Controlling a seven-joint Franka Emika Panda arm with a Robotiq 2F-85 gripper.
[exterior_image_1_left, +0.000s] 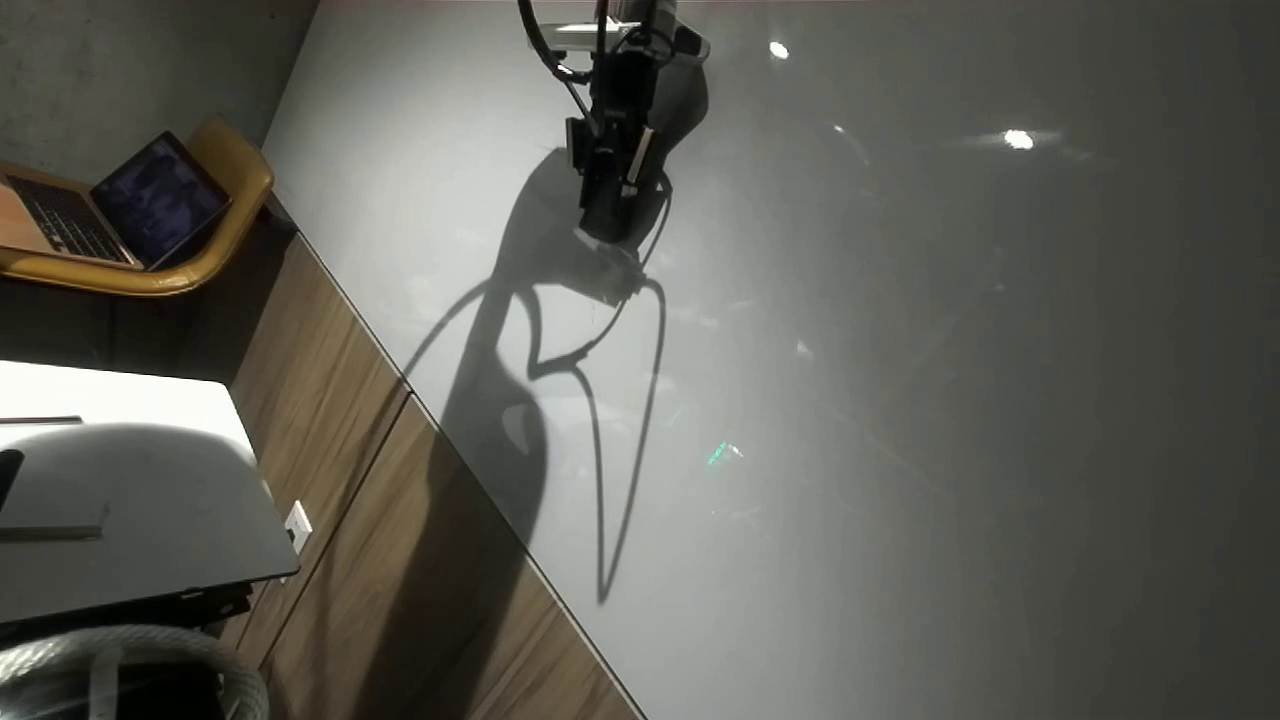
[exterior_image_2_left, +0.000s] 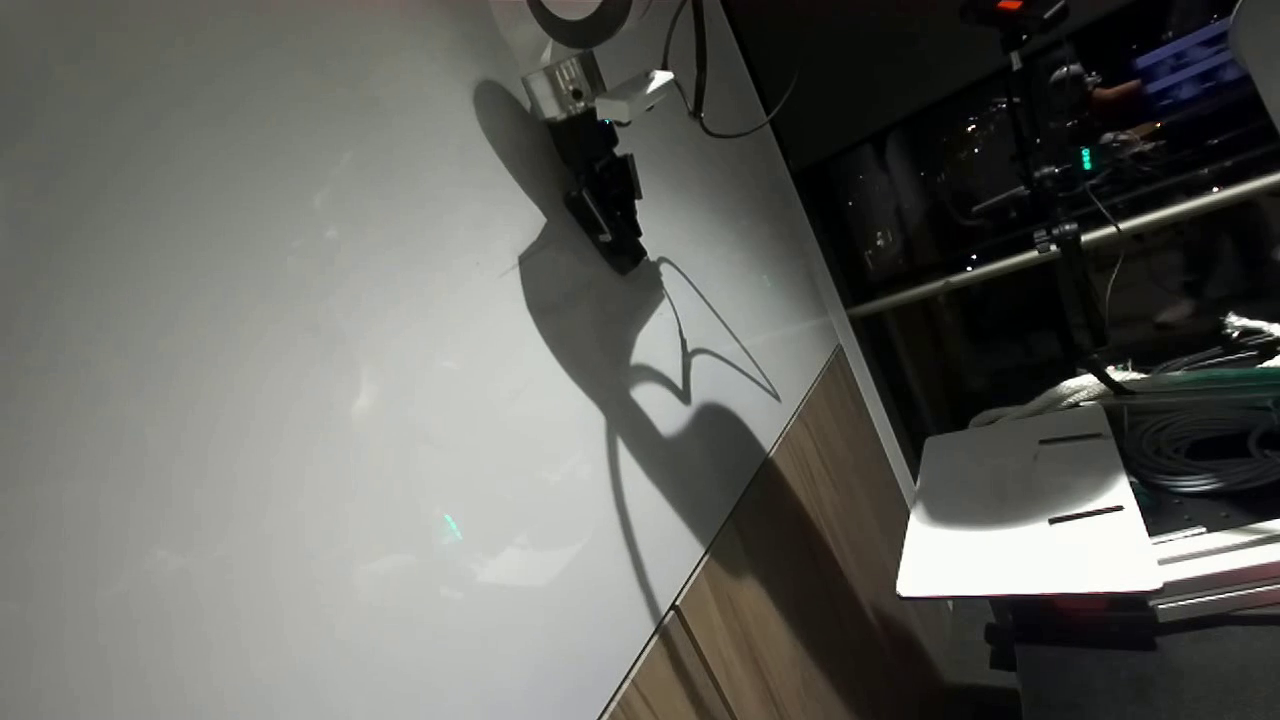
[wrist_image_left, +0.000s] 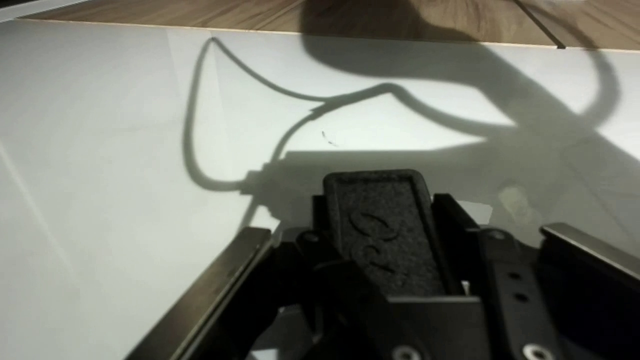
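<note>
Well inside the wood-bordered edge (exterior_image_1_left: 590, 639), tool (wrist_image_left: 382, 210) clamped on black block (wrist_image_left: 392, 245), white surface (exterior_image_1_left: 900, 450) stretching wide beside.

In an exterior view, near twelve o'clock, a black tool (exterior_image_2_left: 618, 232) slants toward five over a white table (exterior_image_2_left: 250, 300), a dark block (exterior_image_2_left: 626, 262) at its tip; contact is unclear. A shadow (exterior_image_2_left: 590, 330) stretches toward five, crossing the wooden front (exterior_image_2_left: 755, 620). White panel (exterior_image_2_left: 1030, 500) at four, coiled cable (exterior_image_2_left: 1190, 486) at three.
</note>
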